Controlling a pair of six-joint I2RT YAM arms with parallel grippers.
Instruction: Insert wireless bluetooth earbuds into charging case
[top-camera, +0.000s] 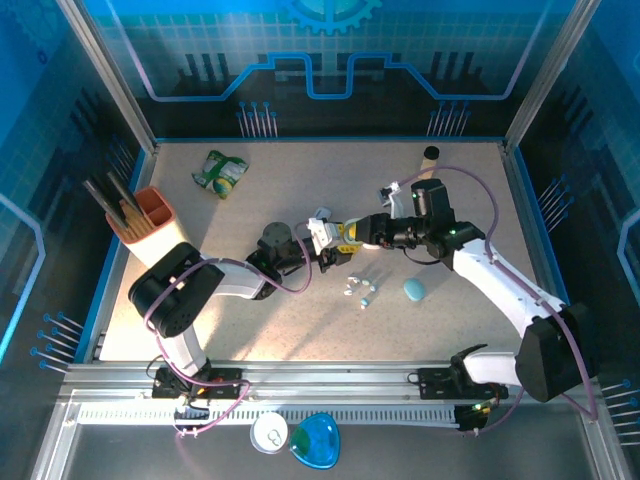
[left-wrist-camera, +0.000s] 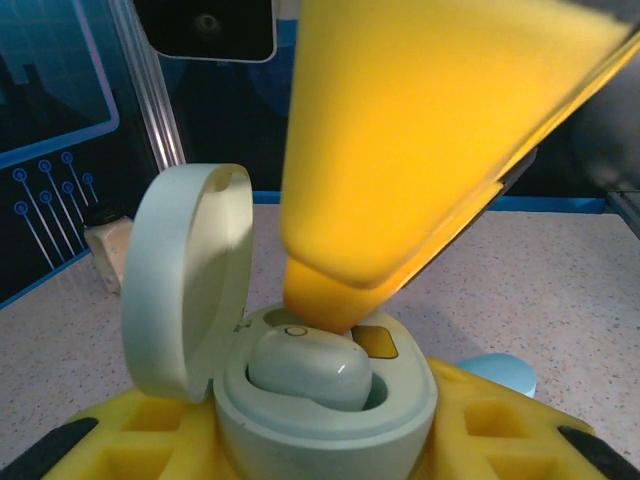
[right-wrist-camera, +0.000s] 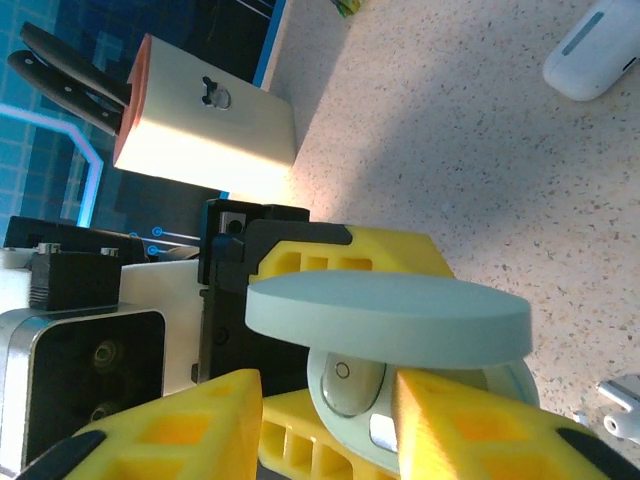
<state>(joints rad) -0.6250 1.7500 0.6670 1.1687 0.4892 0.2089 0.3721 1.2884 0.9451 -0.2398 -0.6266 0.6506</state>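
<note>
1. Gripping the open charging case (left-wrist-camera: 330, 425) from both sides, the left gripper (top-camera: 322, 243) has its yellow fingers (left-wrist-camera: 130, 435) closed on the case body at mid-table.
2. The case's hinged lid (left-wrist-camera: 180, 290) stands up and open, on the left in the left wrist view.
3. One white earbud (left-wrist-camera: 310, 368) sits down in a well of the case, its rounded back showing above the rim.
4. The right gripper (top-camera: 350, 233) meets the case from the opposite side. Its jaws stand apart, holding nothing, with the case body and the seated earbud between them in the right wrist view.
5. One right finger (left-wrist-camera: 400, 150) comes down over the case, its tip just above the seated earbud; whether it touches cannot be told.
6. More loose earbuds (top-camera: 360, 288), white and pale teal, lie scattered on the table (top-camera: 250, 325) just in front of the two grippers.
7. A closed teal case (top-camera: 414, 289) lies beside those loose earbuds, on their right.
8. A white case (right-wrist-camera: 590, 45) rests further out on the table.
9. An orange-topped knife block (top-camera: 150, 215) lies at the left edge.
</note>
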